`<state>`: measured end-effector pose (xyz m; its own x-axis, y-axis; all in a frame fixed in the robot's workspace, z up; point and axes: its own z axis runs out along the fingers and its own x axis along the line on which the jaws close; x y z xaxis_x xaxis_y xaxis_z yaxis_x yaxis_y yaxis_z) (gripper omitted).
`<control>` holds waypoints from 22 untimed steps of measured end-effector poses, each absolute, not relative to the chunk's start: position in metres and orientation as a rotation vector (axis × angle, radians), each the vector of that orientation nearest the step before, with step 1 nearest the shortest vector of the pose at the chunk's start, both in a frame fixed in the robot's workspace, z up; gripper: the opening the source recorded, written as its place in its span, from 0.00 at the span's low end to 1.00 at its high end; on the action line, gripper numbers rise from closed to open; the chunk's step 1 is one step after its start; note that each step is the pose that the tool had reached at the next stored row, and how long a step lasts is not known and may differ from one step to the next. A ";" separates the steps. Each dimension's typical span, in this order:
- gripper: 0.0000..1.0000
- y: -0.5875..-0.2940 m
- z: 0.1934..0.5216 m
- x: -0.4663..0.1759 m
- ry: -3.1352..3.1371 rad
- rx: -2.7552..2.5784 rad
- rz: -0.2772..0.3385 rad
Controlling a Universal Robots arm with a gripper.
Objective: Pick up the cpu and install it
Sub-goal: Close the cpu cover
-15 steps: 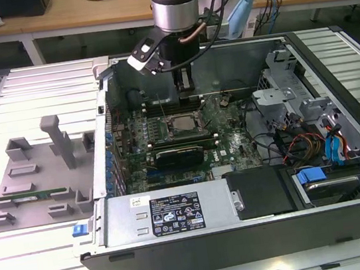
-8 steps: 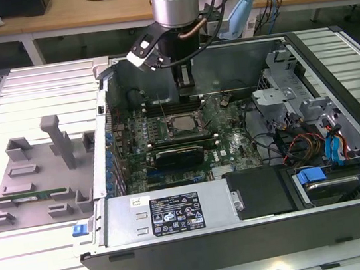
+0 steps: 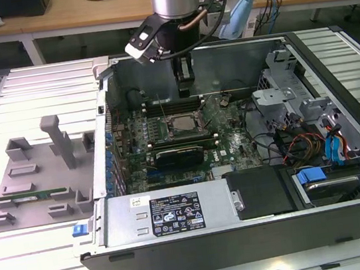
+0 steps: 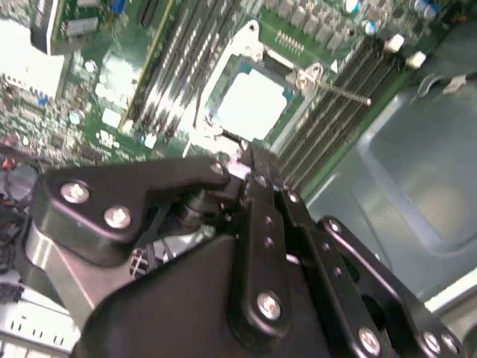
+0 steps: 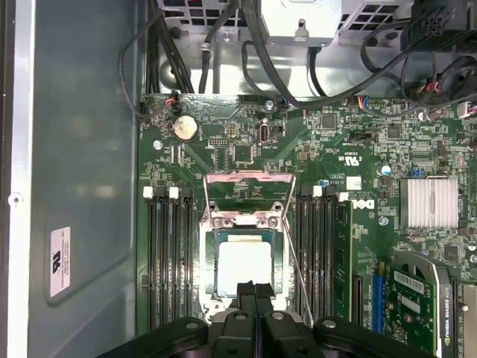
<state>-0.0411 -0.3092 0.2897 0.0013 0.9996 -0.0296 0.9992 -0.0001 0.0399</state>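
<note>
The cpu (image 5: 244, 265) is a silvery square lying flat in its socket on the green motherboard (image 5: 246, 142), also seen as cpu (image 4: 253, 104) and cpu (image 3: 182, 124). The socket's metal load frame (image 5: 250, 200) is swung up and open, and its thin lever (image 5: 298, 276) stands free beside it. My gripper (image 5: 254, 289) hangs above the socket's edge with its two black fingers pressed together, shut and holding nothing. It appears in the other views as gripper (image 4: 247, 155) and gripper (image 3: 185, 88), above the board inside the open computer case (image 3: 329, 53).
Memory slots (image 5: 168, 253) flank the socket. A black graphics card (image 3: 179, 154) sits just in front of it. A power supply (image 3: 170, 210), drive cage (image 3: 327, 181) and cables (image 3: 289, 146) fill the case. A grey fixture (image 3: 38, 175) holds a green memory stick (image 3: 34, 194) on the exterior view's left.
</note>
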 end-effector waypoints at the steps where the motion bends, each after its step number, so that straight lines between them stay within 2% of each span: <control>1: 0.11 -0.309 0.290 -0.041 2.186 2.187 0.011; 22: 0.11 -0.309 0.289 0.030 2.186 2.188 0.011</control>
<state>0.0301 -0.3095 0.2895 0.0013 0.9996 -0.0296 0.9992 -0.0002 0.0398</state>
